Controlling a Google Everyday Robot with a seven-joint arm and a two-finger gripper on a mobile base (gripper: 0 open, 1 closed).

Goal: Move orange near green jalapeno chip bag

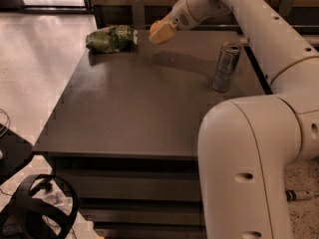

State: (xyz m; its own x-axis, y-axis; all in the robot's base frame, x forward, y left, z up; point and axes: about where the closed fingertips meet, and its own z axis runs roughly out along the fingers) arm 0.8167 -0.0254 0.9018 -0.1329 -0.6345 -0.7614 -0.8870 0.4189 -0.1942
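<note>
pincer (162,32) – closed around the orange (155,28), held above the bench (129,118) at its 12 o'clock edge | green jalapeno chip bag (110,38) lying at 11 o'clock – near the orange, not touching | silver can (227,66) upright at 2 o'clock

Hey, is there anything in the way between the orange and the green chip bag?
Nothing visible. The gripper holds the orange above the table beside the green jalapeno chip bag, only bare surface between them; the can stands well aside.
</note>
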